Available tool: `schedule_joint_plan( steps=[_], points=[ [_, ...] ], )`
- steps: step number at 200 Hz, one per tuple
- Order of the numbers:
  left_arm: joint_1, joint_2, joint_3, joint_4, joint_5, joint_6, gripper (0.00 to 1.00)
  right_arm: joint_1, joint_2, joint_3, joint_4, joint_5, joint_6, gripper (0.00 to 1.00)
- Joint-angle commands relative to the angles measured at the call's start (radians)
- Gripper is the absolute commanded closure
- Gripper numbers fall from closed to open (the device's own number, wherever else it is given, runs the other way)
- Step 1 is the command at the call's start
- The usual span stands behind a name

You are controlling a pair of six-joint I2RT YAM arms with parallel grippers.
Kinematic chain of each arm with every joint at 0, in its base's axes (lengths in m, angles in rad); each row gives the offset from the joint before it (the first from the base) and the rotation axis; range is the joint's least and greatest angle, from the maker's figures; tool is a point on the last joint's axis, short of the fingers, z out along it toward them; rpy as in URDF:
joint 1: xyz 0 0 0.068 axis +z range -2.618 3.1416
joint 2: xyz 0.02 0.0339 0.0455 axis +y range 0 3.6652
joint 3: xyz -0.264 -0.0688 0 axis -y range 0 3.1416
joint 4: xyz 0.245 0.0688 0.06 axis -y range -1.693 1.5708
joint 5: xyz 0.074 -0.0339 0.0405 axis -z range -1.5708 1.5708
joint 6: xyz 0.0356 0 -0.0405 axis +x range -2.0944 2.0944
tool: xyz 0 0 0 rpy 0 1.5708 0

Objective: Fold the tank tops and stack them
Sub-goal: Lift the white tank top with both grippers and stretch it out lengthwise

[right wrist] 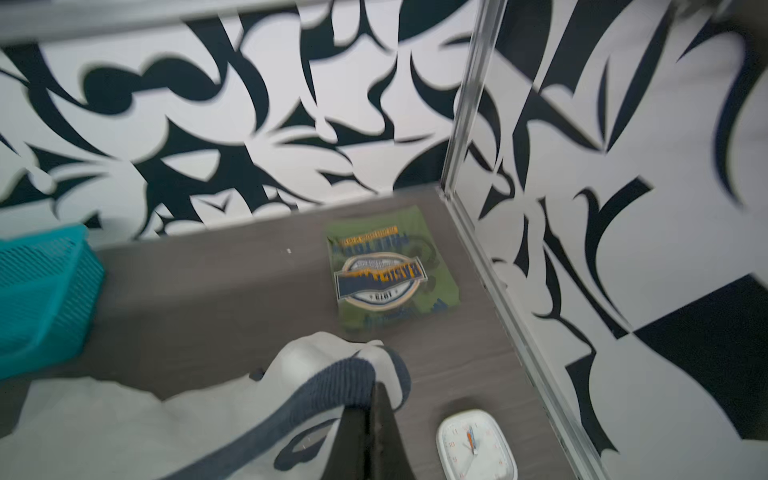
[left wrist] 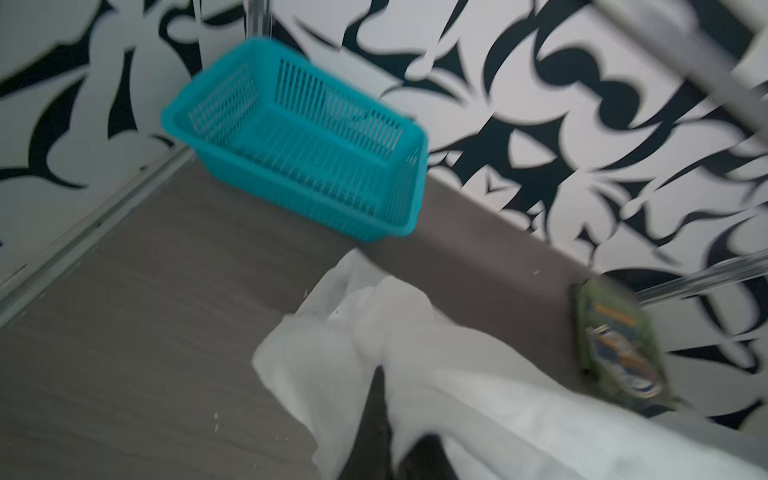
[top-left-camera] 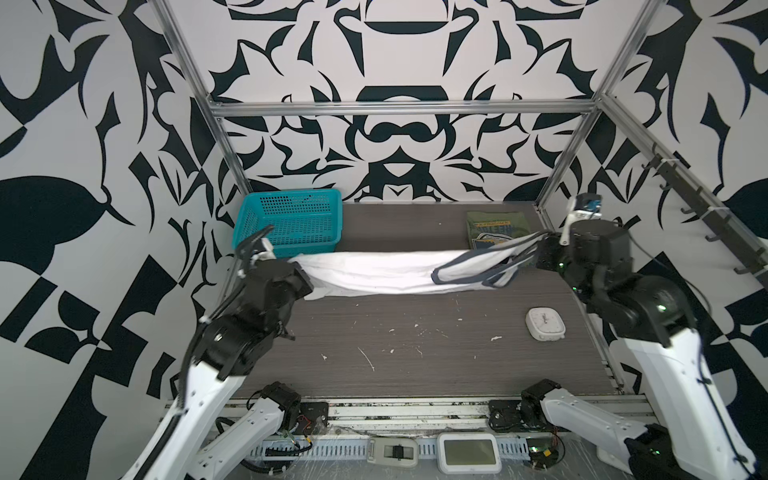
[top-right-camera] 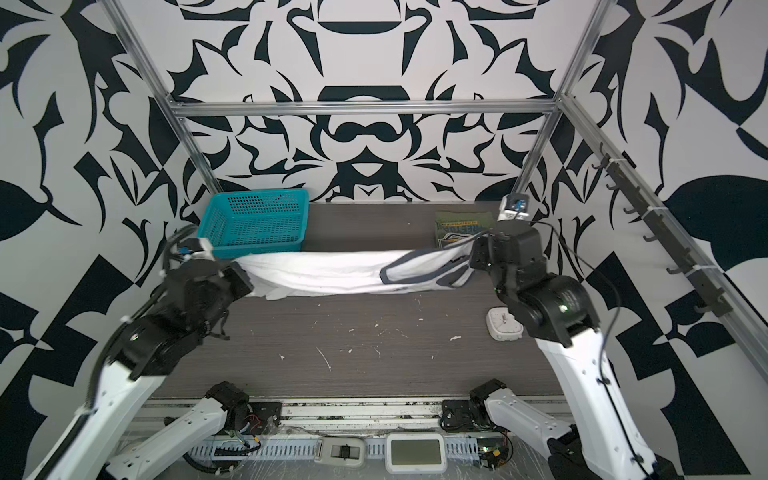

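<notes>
The white tank top (top-left-camera: 374,270) with navy trim hangs stretched above the table between my two grippers in both top views (top-right-camera: 324,270). My left gripper (top-left-camera: 297,270) is shut on its plain hem end, where white cloth (left wrist: 457,374) bunches round the dark fingers (left wrist: 380,399). At the strap end my right gripper (top-left-camera: 536,249) is shut on the navy-trimmed cloth (right wrist: 340,382), which wraps over its fingertips. The olive green tank top (top-left-camera: 494,226) lies folded at the back right of the table, badge print up (right wrist: 386,274), just beyond the right gripper.
A teal mesh basket (top-left-camera: 291,220) stands at the back left, close behind the left gripper. Near the right edge a white clock (top-left-camera: 545,324) lies on the table, below the right arm. Metal frame posts (top-left-camera: 552,178) border the table.
</notes>
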Motion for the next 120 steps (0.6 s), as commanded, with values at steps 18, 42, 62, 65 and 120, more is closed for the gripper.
schedule_joint_plan(
  steps=[18,42,62,65,120],
  points=[
    [0.005,0.086,-0.180,-0.033,0.135,-0.058,1.00,-0.141,0.165,-0.333,0.182,-0.307,0.083,1.00],
    [0.005,0.076,-0.255,0.016,0.202,-0.063,1.00,-0.178,0.278,-0.382,0.227,-0.304,0.073,0.80],
    [0.005,0.085,-0.283,0.054,0.229,-0.050,1.00,-0.177,0.338,-0.346,0.203,-0.273,0.054,0.51],
    [0.005,0.090,-0.281,0.057,0.232,-0.046,1.00,-0.175,0.340,-0.344,0.206,-0.280,0.051,0.49],
    [0.005,0.194,-0.238,0.017,0.160,-0.033,1.00,0.054,0.246,-0.334,0.185,-0.390,0.071,0.43]
  ],
)
